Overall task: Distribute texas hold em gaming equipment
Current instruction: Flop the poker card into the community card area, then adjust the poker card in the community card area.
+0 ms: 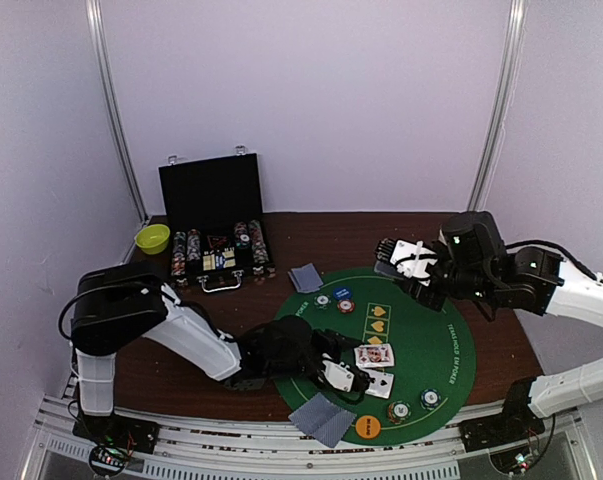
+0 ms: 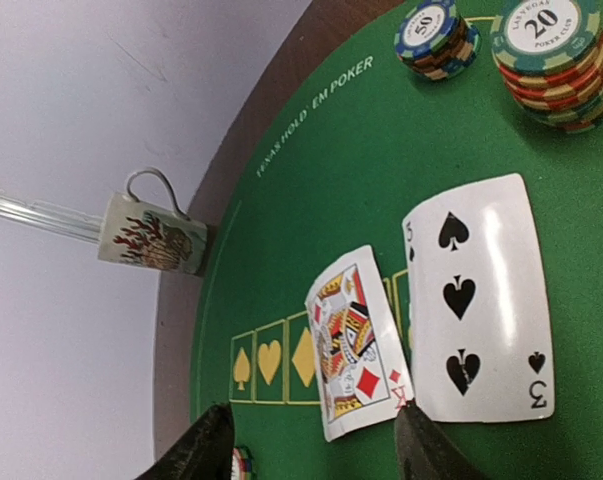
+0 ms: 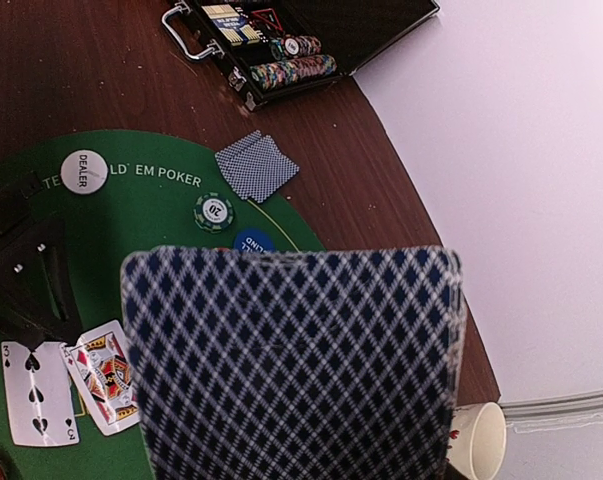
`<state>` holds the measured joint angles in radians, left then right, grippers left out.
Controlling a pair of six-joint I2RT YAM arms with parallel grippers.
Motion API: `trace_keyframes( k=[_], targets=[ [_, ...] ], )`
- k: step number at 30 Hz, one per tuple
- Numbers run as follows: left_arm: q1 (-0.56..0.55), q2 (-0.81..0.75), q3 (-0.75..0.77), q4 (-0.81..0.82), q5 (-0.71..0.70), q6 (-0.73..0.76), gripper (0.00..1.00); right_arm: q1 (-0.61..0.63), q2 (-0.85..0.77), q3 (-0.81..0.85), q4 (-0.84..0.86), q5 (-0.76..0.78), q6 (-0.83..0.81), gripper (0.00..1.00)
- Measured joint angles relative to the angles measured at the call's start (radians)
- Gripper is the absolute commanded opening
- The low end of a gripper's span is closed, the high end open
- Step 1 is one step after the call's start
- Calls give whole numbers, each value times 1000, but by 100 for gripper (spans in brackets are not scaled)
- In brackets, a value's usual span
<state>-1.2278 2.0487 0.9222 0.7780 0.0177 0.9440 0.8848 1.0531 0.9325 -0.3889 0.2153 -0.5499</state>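
Left claw (image 2: 311, 430), its arm stretched low across the counter (image 1: 281, 235), stands open over the face-up king (image 2: 356, 340) and three of spades (image 2: 476, 300), long sides at an angle, toward the near edge of the mat (image 1: 421, 330); right claw (image 1: 399, 257) grips a deck (image 3: 291, 360) aloft.

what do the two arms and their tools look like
Both arms pair white tube-like links with chunky black joint housings: see the left arm and right arm. Thin black cables loop along the right arm. The left tool has a white body with black fingers; the right tool looks white and black too.
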Motion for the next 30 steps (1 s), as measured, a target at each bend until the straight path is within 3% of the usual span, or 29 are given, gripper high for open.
trace_keyframes(
  k=[4,8,11,14,22,30],
  targets=[
    [6,-16,87,-206,4,-145,56,0,-9,0,-1,-1,0,44],
    [31,-5,351,-512,75,-431,65,0,-14,0,-2,-3,3,44],
    [63,-5,454,-574,164,-586,73,0,-17,0,-2,-3,6,43],
    [79,5,465,-617,225,-686,73,0,-17,0,-3,-2,8,43],
    [74,79,402,-638,250,-764,72,0,-17,0,-6,5,8,43],
    [74,170,499,-668,221,-767,73,-1,-17,0,-7,5,8,43]
  ],
)
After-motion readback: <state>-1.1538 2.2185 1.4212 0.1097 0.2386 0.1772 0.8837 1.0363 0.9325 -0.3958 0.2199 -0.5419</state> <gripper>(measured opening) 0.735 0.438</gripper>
